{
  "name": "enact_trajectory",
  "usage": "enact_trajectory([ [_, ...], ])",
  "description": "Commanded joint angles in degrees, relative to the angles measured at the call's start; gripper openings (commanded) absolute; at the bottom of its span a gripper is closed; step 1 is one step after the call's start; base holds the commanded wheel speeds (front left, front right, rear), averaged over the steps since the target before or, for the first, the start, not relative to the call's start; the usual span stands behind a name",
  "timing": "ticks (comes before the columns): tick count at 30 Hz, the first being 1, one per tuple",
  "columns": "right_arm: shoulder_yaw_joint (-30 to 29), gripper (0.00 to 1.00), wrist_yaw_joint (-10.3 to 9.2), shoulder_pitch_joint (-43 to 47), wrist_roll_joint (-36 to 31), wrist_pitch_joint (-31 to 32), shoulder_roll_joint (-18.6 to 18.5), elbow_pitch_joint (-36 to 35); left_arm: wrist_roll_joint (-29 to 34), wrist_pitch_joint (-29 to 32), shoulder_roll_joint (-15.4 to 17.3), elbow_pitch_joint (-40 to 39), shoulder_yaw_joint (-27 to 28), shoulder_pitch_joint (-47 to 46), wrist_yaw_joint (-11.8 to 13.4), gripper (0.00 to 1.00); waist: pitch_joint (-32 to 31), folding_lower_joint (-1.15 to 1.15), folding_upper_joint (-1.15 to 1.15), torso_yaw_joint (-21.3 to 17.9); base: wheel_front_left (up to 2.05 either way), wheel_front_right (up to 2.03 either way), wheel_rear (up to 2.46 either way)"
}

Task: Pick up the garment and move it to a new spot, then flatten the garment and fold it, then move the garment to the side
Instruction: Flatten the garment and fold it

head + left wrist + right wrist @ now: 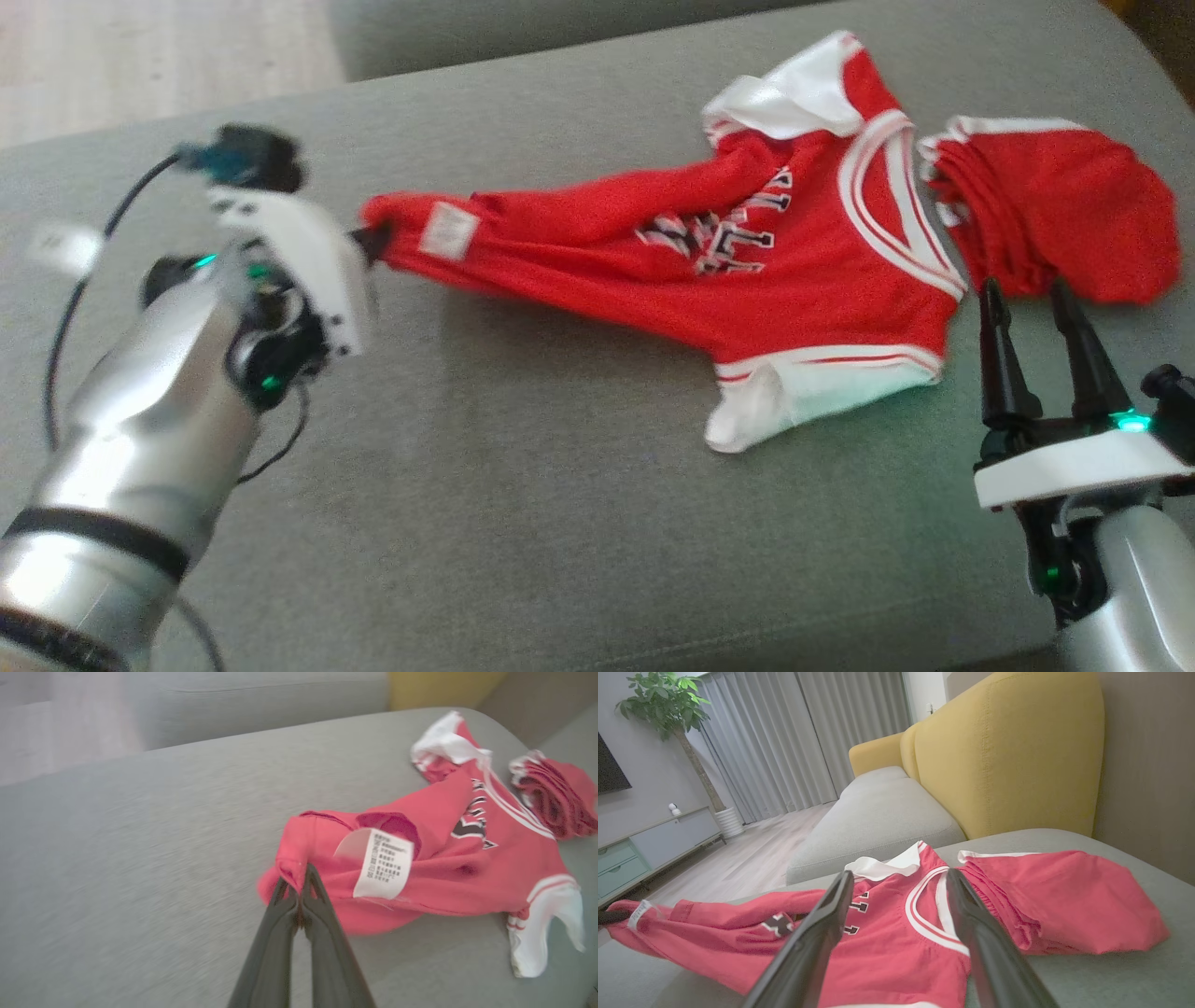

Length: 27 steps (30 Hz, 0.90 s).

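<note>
The garment is a red jersey with white trim and dark lettering, stretched out leftward across the grey cushion. My left gripper is shut on its bottom hem, beside a white care label. In the left wrist view the two dark fingers pinch the red hem, with the label just to the right. My right gripper stands open at the jersey's collar side, fingertips close to the cloth, holding nothing. In the right wrist view its fingers frame the neckline.
A second red piece with white trim lies bunched just right of the jersey's collar. A yellow backrest rises behind the cushion. Another grey seat lies beyond, and wooden floor is off the cushion's far edge.
</note>
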Motion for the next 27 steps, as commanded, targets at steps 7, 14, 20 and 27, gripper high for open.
enact_trajectory([
  [7,0.8,1.00,0.42,0.2,-1.2,2.4,-1.1,-3.1,-0.8,-7.5,5.7,3.4,4.8,4.1,3.0,0.00,-1.2,0.00,0.00,3.1,0.00,0.00,0.00],
  [14,0.1,1.00,0.42,1.5,-1.6,4.1,-1.4,-3.0,-0.6,-14.0,6.4,5.5,5.5,7.8,4.0,1.00,-1.7,0.00,0.00,3.4,0.00,0.00,0.00],
  [20,-0.1,1.00,0.42,2.6,-1.8,4.7,-1.0,-3.0,2.1,-19.8,8.0,2.7,4.8,8.2,4.9,1.00,-3.4,0.00,0.00,3.9,0.00,0.00,0.00],
  [27,-0.1,1.00,0.42,4.1,-1.3,6.1,0.1,-2.6,2.9,-27.8,8.3,-7.7,7.3,13.1,10.8,1.00,-4.9,0.00,0.00,4.2,0.00,0.00,0.00],
])
